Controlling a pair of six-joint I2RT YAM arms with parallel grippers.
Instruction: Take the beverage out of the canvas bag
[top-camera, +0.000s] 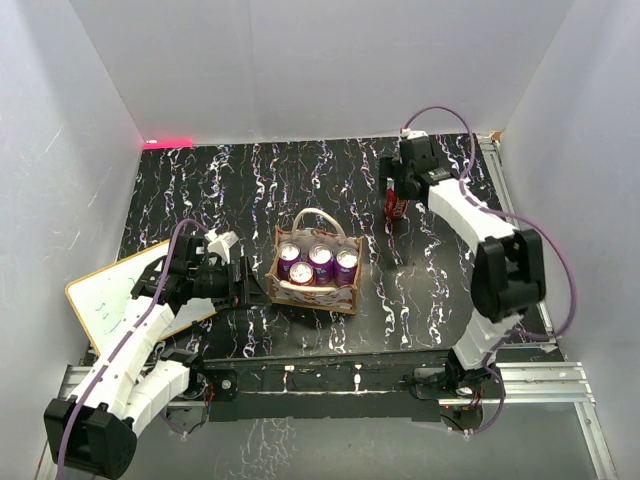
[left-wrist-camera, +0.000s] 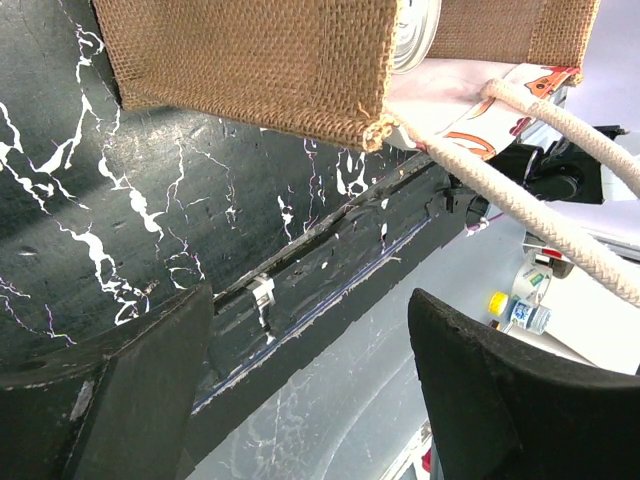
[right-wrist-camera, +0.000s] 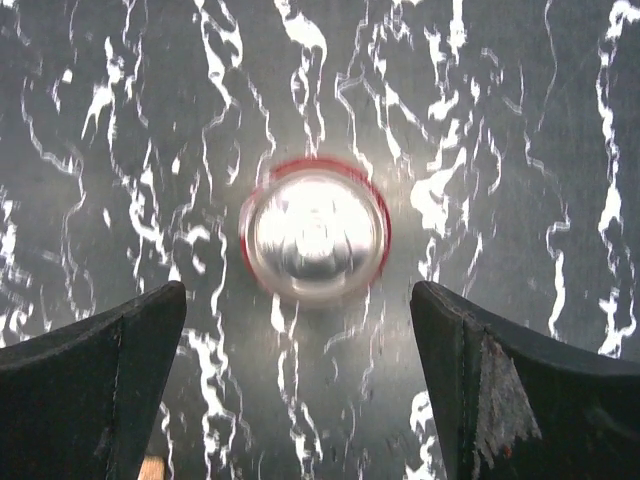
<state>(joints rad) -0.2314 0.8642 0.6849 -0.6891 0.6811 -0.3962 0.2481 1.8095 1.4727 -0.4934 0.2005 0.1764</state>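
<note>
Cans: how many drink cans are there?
5. Four cans sit in the canvas bag, three purple ones in the far row and a red one nearer. One red can stands on the table right of the bag. More may hide inside.

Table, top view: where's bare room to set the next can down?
Bare: the far-left stretch between back wall and canvas bag; the near-right patch between bag and right arm. Tight: the strip between bag and red can. Crowded: left of the bag, where the left arm and white board sit.
</note>
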